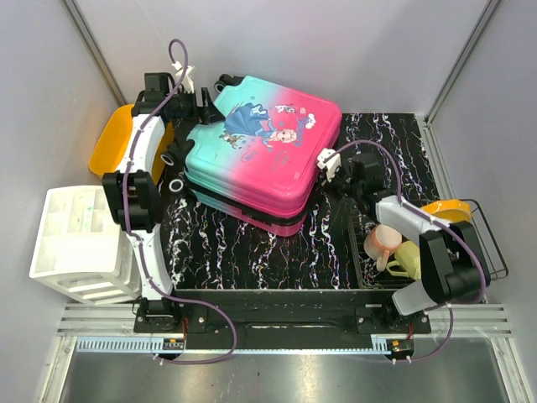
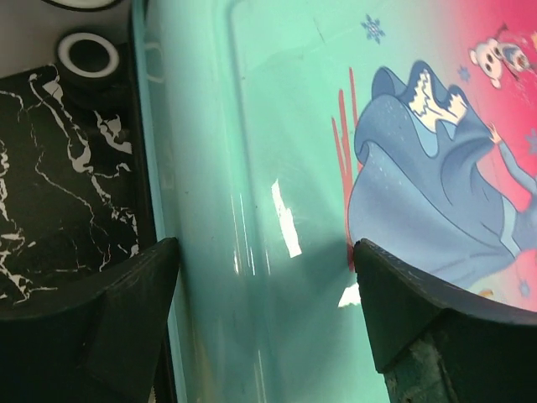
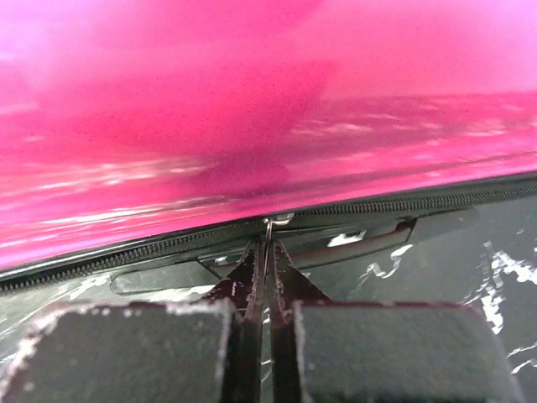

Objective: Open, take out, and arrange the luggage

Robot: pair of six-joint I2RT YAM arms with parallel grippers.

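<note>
Teal at one end and pink at the other, the luggage (image 1: 264,155) lies flat and zipped shut on the black marbled counter (image 1: 243,243), filling the middle out toward 12 o'clock. Your left claw (image 1: 197,105) hangs spread over the teal shell at its 10 o'clock corner, one finger (image 2: 126,319) past the shell's edge near a wheel (image 2: 87,54). Your right claw (image 1: 325,168) sits at the pink 3 o'clock edge, pressed together on the zipper pull (image 3: 268,228) along the zipper (image 3: 126,252).

Room is tight at 9 o'clock, where the orange bin (image 1: 113,143) sits close by the wheels, and at 4 o'clock, where the wire rack (image 1: 491,252) of cups stands near. Bare counter lies at 6 o'clock, between the suitcase and the arm bases. A white tray (image 1: 80,239) sits off the counter at 8 o'clock.
</note>
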